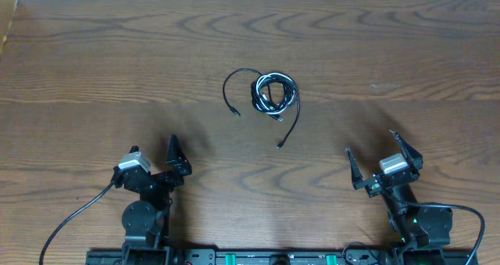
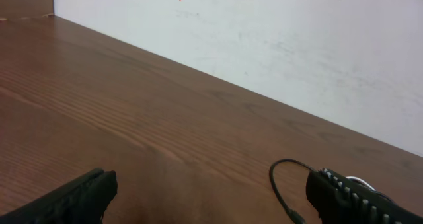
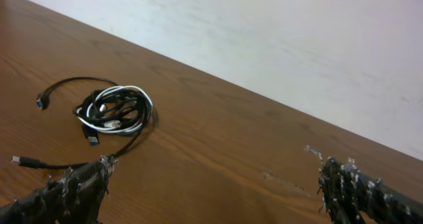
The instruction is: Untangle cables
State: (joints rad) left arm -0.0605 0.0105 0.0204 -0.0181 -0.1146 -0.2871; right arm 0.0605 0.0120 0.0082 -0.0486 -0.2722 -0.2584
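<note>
The tangle sits near the middle of the desk point(image 1: 94, 62), at about 1 o'clock from the left arm point(image 1: 147, 183) and 11 o'clock from the right arm point(image 1: 406, 191). Both arms are well apart from it. The left jaws are spread wide and hold nothing, and so are the right jaws.

The black cable point(image 1: 226, 89) throws a curved free end out at 9 o'clock of the knot. A longer tail runs off toward 6 o'clock and ends in a small plug point(image 1: 280, 145). The white cable point(image 3: 132, 88) is coiled tightly inside the black turns, and its ends are too small to place with confidence.

The step in hand appears to be the first reach, with nothing yet gripped. A good approach would be to pin one cable and draw the other, rather than pull both at once, since pulling both would probably tighten the coil. The free black tail at 6 o'clock looks like the easiest pick for the right jaws, because it lies flat and clear of the white. The left jaws could then take the 9 o'clock end or press down on the bundle. The strands are thin and lie against the wood, so a low, square pinch across the strand is probably needed. A slow pull should help the plug slip through instead of snagging.
</note>
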